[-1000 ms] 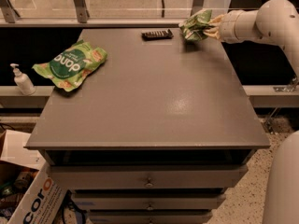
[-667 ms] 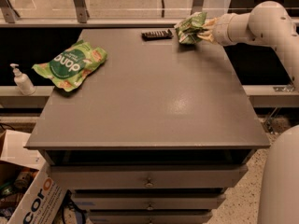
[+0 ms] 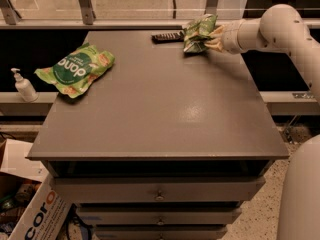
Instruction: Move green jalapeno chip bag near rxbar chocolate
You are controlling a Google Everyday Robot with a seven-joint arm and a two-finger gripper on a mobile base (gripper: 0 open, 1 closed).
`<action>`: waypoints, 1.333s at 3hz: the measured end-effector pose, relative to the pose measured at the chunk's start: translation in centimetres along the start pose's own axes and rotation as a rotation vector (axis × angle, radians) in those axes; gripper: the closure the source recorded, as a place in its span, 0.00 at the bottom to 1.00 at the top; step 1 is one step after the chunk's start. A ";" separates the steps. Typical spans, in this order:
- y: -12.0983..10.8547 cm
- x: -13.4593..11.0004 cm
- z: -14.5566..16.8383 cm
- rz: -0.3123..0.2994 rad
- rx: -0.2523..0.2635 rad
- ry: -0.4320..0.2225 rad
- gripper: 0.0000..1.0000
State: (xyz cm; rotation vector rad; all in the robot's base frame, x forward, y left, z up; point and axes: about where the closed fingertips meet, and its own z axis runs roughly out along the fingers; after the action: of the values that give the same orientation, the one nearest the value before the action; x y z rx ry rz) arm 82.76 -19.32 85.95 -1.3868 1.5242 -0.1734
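Hanging over the far right corner of the table (image 3: 165, 109), in the one camera view we have, is the gripper (image 3: 213, 39). It is reaching in from the right on its white arm and is clenched on the green jalapeno chip bag (image 3: 197, 31). The bag looks pinched at its right side. It is bunched up and standing more on edge than flat, and I can't tell whether its lower end touches the tabletop or hangs just clear.

The rxbar chocolate (image 3: 168, 36) lies flat near the back edge, just beside the bag on its left. By my reading, bag and bar are already close neighbours, so the carrying looks all but done. What's left is setting the bag down and letting go.

As for the bag itself: darker green, heavily crinkled, with pale patches and some reddish flecks. It looks light and floppy, and it will likely slump over once freed.

The brighter green bag (image 3: 75, 69) with the round logo is well apart, on the left edge of the table. A small pump bottle (image 3: 22, 85) stands on the ledge beyond it, and a cardboard box (image 3: 30, 214) sits on the floor at lower left.
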 end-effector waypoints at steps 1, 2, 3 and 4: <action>0.5 -1.1 -0.5 0.012 -0.021 -0.010 0.81; 0.4 -1.2 -1.1 0.024 -0.025 0.002 0.59; 0.1 -1.5 -1.5 0.024 -0.028 0.010 0.35; -0.3 -1.3 -2.0 0.027 -0.031 0.026 0.12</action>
State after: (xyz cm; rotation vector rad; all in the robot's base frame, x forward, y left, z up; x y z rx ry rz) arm 81.24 -19.33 87.81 -1.3930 1.5720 -0.1519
